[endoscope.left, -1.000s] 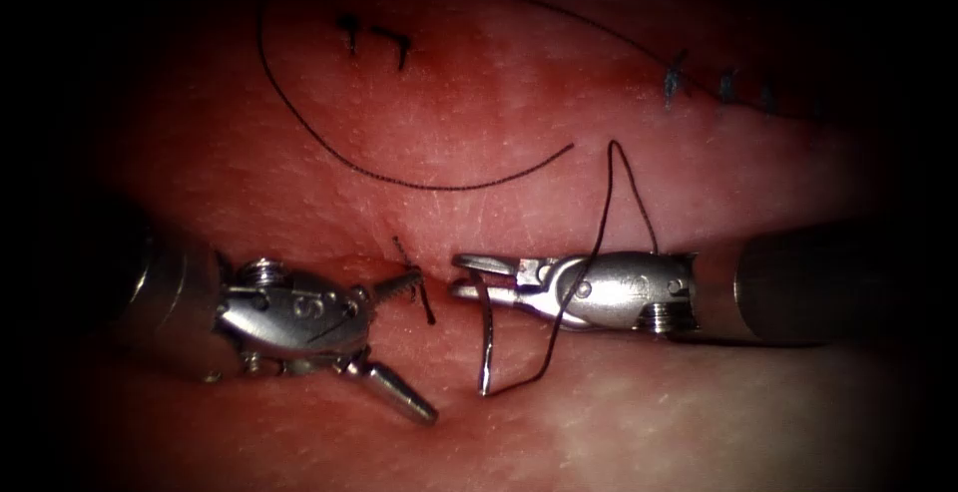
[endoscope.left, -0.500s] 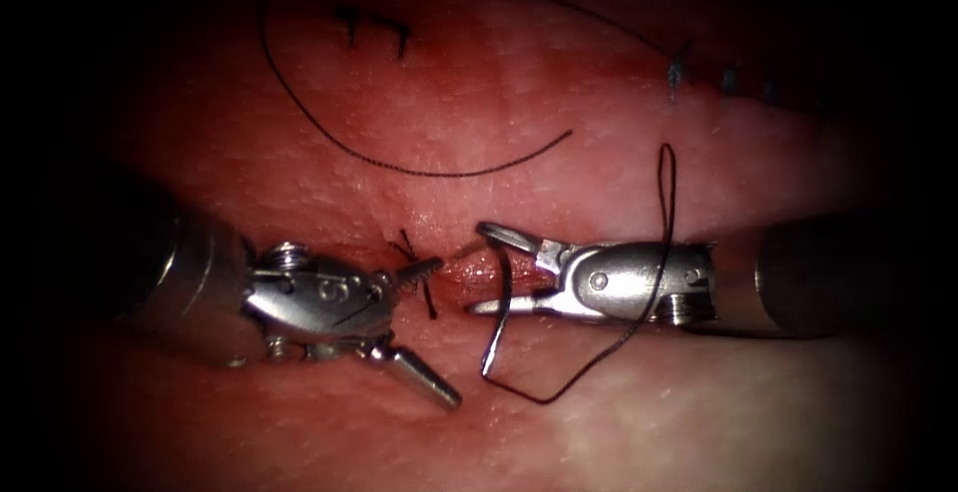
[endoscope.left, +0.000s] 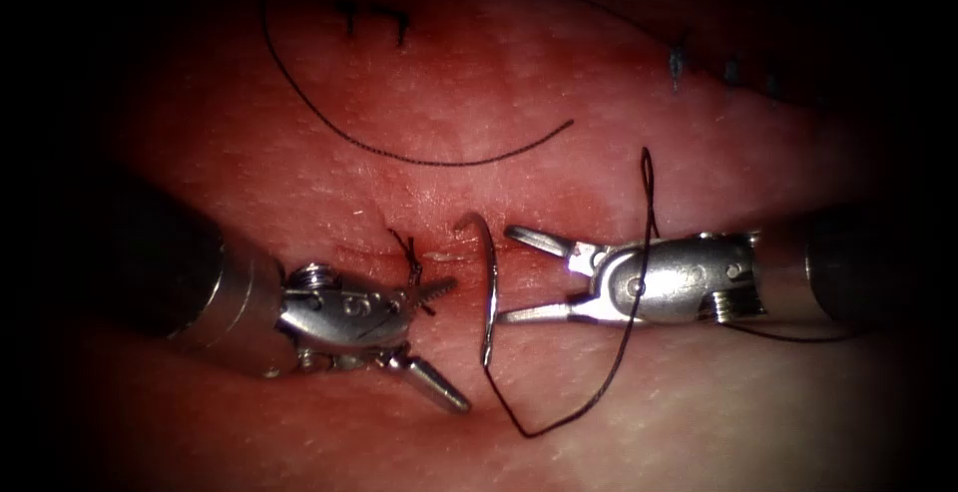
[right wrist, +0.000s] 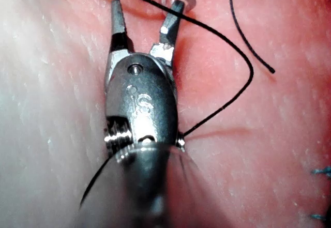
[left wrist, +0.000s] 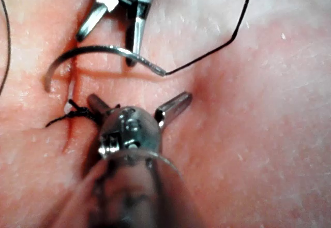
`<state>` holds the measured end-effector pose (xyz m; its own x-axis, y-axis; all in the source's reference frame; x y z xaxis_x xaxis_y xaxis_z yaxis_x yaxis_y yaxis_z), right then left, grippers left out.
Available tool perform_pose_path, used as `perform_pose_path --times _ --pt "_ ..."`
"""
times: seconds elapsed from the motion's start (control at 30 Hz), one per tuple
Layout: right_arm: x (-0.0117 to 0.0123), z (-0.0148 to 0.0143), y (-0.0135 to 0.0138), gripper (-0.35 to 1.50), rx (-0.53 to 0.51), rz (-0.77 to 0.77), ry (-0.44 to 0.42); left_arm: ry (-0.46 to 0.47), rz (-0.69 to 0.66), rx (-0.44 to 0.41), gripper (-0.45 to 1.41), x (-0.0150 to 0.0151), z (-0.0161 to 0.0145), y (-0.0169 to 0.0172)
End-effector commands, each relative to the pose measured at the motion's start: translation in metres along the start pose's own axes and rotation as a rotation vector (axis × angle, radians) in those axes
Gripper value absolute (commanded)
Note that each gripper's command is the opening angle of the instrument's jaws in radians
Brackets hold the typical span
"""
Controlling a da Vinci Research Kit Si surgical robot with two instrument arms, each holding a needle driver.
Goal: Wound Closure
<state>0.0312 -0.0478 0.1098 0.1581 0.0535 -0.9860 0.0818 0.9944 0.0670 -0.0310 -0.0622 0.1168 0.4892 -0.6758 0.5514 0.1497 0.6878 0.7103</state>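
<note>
Both pincers gape wide, left (endoscope.left: 436,337) and right (endoscope.left: 519,274), holding nothing (needle (endoscope.left: 489,287) lies free between them).

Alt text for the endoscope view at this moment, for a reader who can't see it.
The curved needle lies free between two open tools, its upper end at the cut in the tissue. The right tool has thread draped over it and holds nothing; the left tool gapes beside a knotted stitch.
</note>
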Motion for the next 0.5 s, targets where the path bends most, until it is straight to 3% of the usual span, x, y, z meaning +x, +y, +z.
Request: perform_pose_path --times 0.03,0.5 --pt "-0.0004 0.0009 -0.0003 1.31 -0.004 0.001 0.003 0.003 -0.002 0.003 0.99 0.0009 0.0008 -0.0005" --pt "0.0002 0.0005 0.0002 1.21 -0.084 -0.066 0.018 0.014 -0.072 -0.005 0.99 0.0061 0.0026 0.0027"
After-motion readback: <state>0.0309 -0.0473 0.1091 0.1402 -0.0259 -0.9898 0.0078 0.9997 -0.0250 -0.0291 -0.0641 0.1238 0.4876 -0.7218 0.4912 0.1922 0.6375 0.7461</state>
